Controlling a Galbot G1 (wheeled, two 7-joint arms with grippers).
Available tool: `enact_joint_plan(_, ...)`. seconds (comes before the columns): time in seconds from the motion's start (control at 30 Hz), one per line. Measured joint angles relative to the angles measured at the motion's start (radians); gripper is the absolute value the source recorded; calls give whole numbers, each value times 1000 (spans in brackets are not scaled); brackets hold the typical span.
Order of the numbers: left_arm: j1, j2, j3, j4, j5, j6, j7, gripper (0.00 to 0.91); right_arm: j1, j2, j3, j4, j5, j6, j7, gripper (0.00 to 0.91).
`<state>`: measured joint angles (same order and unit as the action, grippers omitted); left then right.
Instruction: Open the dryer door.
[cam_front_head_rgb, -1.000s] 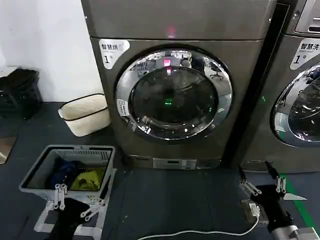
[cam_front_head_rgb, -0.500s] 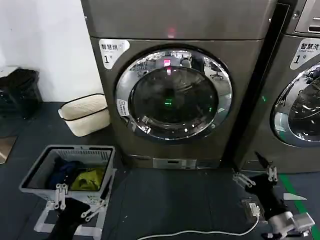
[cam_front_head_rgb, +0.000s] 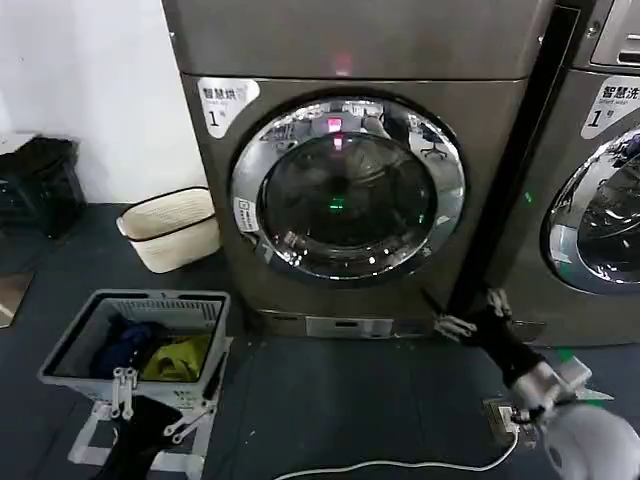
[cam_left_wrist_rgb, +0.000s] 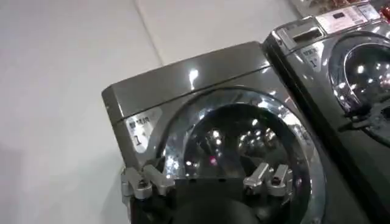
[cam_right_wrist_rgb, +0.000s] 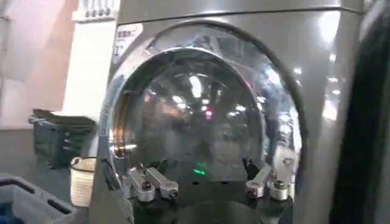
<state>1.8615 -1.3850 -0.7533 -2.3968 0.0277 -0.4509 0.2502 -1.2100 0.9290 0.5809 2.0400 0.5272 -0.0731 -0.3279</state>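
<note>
While the bronze-grey dryer (cam_front_head_rgb: 350, 200) stands shut against the wall, its dryer door (cam_front_head_rgb: 348, 187), a big round porthole with a chrome ring around dark glass, fills most of the front and sits flush. A second machine (cam_front_head_rgb: 600, 180) stands just beside it on the robot's right.

From where the arms are, the door lies up and to the left of the right gripper (cam_front_head_rgb: 468, 312), which is the nearer of the two: it is raised off the floor near the dryer's lower right corner, fingers spread apart and holding nothing, not touching the door. My guess is it has to climb toward the chrome rim on that side.

The left gripper (cam_front_head_rgb: 155, 400) hangs low by the floor, well apart from the door, fingers likewise splayed and empty.

Beside it a grey laundry basket (cam_front_head_rgb: 75, 350) holds blue and yellow clothes (cam_front_head_rgb: 160, 355). A cream hamper (cam_front_head_rgb: 172, 228) sits by the wall; I cannot see inside it.
</note>
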Motion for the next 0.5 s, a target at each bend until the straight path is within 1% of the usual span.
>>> enact_joint_plan(0.2, 3, -12, 0, -4, 5, -2, 1, 907, 143, -52, -103, -82, 51, 4, -39, 907)
enact_joint_plan(0.37, 7, -13, -1, -8, 7, -4, 3, 907, 256, -72, -192, -148, 88, 14, -48, 907)
enact_joint_plan(0.5, 6, -16, -1, -9, 8, -4, 5, 907, 338, -75, -265, -198, 93, 20, -48, 907)
